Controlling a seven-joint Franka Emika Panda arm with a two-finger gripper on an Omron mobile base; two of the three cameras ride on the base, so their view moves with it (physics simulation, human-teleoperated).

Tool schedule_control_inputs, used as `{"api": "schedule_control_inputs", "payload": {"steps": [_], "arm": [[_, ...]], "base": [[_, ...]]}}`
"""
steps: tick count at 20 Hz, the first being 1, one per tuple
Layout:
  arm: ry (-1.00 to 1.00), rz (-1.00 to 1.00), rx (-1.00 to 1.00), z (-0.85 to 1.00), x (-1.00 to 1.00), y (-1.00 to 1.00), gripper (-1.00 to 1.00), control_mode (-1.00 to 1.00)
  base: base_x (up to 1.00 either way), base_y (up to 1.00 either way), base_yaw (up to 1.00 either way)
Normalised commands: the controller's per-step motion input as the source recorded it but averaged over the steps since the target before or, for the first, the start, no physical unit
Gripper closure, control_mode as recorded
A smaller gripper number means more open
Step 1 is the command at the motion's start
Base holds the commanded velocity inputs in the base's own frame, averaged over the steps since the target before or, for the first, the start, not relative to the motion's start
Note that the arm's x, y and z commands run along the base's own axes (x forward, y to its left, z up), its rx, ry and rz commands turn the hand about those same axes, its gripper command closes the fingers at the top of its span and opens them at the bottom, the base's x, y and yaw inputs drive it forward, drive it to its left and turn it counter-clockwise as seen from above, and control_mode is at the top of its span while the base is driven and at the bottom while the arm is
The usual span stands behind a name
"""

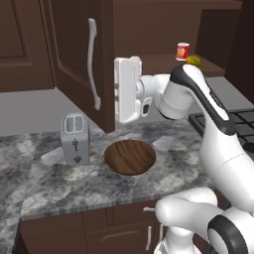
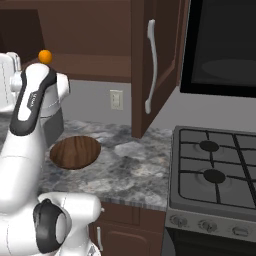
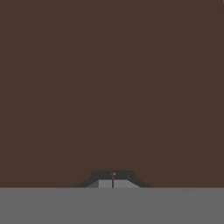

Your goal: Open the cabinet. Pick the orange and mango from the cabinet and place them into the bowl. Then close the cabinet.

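The bowl (image 1: 130, 156) lies empty on the counter below the hand. The gripper (image 3: 113, 178) is seen pressed together, nothing held, facing the left door of the cabinet (image 1: 79, 54). A wider push is judged safest. Farthest back, mango (image 1: 194, 60) and orange (image 2: 45, 56) rest on the shelf.
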Motion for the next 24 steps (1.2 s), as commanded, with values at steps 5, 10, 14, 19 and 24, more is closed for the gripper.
{"api": "schedule_control_inputs", "payload": {"steps": [5, 10, 14, 19, 24], "arm": [[0.0, 0.0, 0.04, -0.01, 0.0, 0.26, 1.0, -1.0], [0.0, 0.0, 0.0, -0.05, 0.0, 0.43, 1.0, -1.0], [0.05, 0.0, 0.0, 0.0, 0.08, 0.16, 1.0, -1.0], [0.0, 0.0, -0.1, 0.0, 0.0, -0.38, 1.0, -1.0], [0.0, 0.0, -0.46, 0.0, 0.05, -0.36, 1.0, -1.0]], "base": [[0.0, 0.0, 0.0], [0.0, 0.0, 0.0], [0.0, 0.0, 0.0], [0.0, 0.0, 0.0], [0.0, 0.0, 0.0]]}}
